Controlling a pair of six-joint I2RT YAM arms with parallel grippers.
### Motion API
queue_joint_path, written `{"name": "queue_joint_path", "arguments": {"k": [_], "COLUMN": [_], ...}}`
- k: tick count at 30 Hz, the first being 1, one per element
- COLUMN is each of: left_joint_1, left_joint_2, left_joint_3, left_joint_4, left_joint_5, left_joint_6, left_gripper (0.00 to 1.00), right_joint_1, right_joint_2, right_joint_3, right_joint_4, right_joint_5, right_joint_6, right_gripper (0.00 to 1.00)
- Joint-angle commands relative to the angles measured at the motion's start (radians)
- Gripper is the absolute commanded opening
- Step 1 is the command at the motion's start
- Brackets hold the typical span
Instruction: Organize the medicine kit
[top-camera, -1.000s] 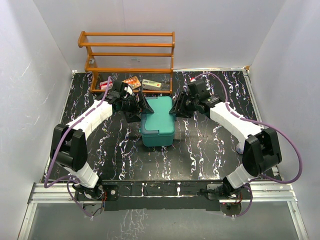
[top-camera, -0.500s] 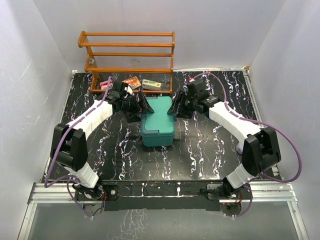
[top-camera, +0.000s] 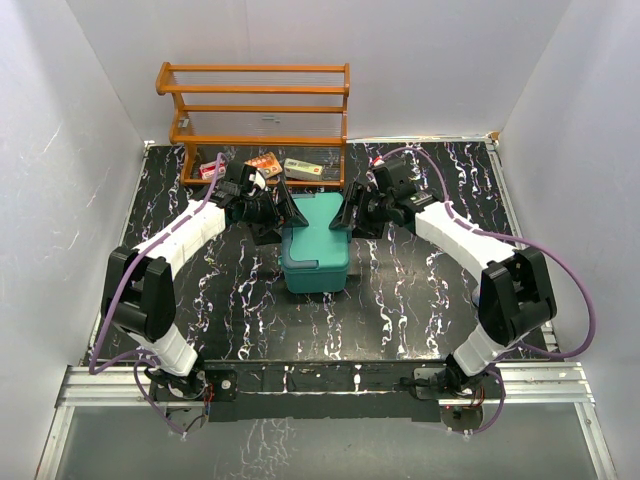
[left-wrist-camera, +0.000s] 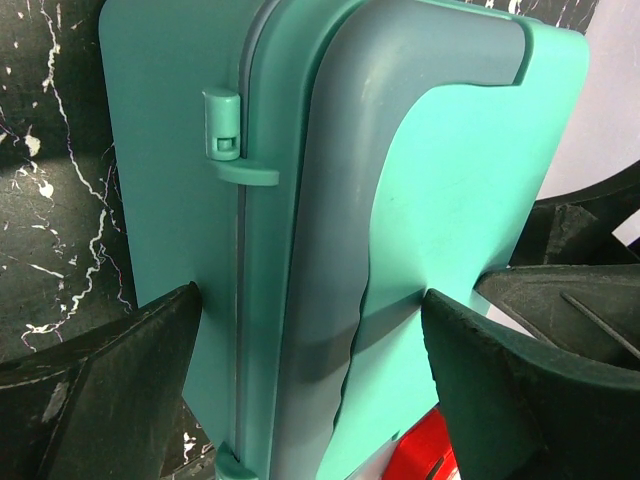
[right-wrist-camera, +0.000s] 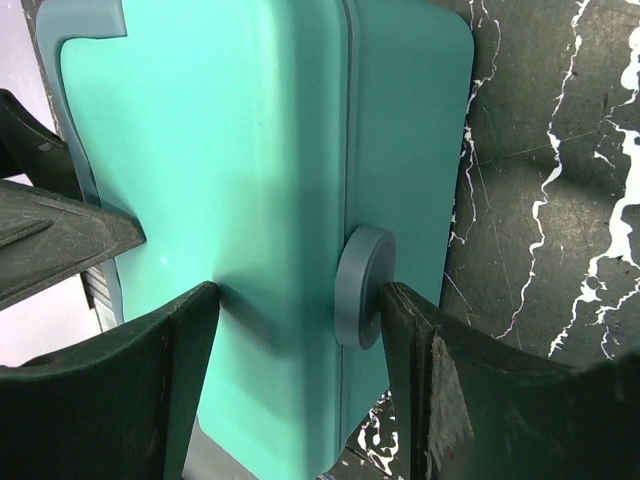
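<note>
The medicine kit (top-camera: 316, 248) stood in the middle of the black marbled table (top-camera: 400, 300), with its lid down, a little in front of the orange wooden rack (top-camera: 255, 105). Both arms reached to its middle, one from each side. The left gripper (left-wrist-camera: 308, 293) was spread very wide over the left edge of the kit: one finger (left-wrist-camera: 110, 395) touched the side wall below the small latch (left-wrist-camera: 222, 125) and the other finger (left-wrist-camera: 500, 385) touched the top of the lid, so the kit was pinched between them. The right gripper (right-wrist-camera: 300, 290) was also spread, over the right edge, with one finger (right-wrist-camera: 120, 390) at the lid and the other (right-wrist-camera: 470, 400) at the round knob (right-wrist-camera: 358, 290) on the side wall; I cannot tell if these pressed the kit or only stood just beside it. Some small boxes (top-camera: 303, 168) lay at the foot of the rack, behind the kit
</note>
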Motion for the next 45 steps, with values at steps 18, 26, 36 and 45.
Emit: {"name": "queue_joint_path", "arguments": {"k": [18, 26, 36, 45], "left_joint_1": [-0.007, -0.008, -0.008, -0.009], "left_joint_2": [-0.071, -0.327, -0.703, -0.904], "left_joint_3": [0.325, 0.279, 0.200, 0.276], "left_joint_4": [-0.322, -0.383, -0.384, -0.528], "left_joint_5": [-0.307, -0.394, -0.581, -0.685], "left_joint_6": [0.275, 0.379, 0.441, 0.454], "left_gripper": [0.99, 0.99, 0.99, 0.99], "right_joint_1": [-0.123, -0.130, -0.130, -0.129], "right_joint_2": [-0.129, -0.305, -0.618, -0.811], "right_joint_3": [0.111, 0.167, 0.188, 0.243], "right_joint_4": [-0.180, -0.359, -0.438, -0.533], "right_joint_5": [0.209, 0.412, 0.576, 0.736], "right_joint_6": [-0.171, -0.302, -0.405, -0.371], "right_gripper": [0.77, 0.84, 0.98, 0.98]}}
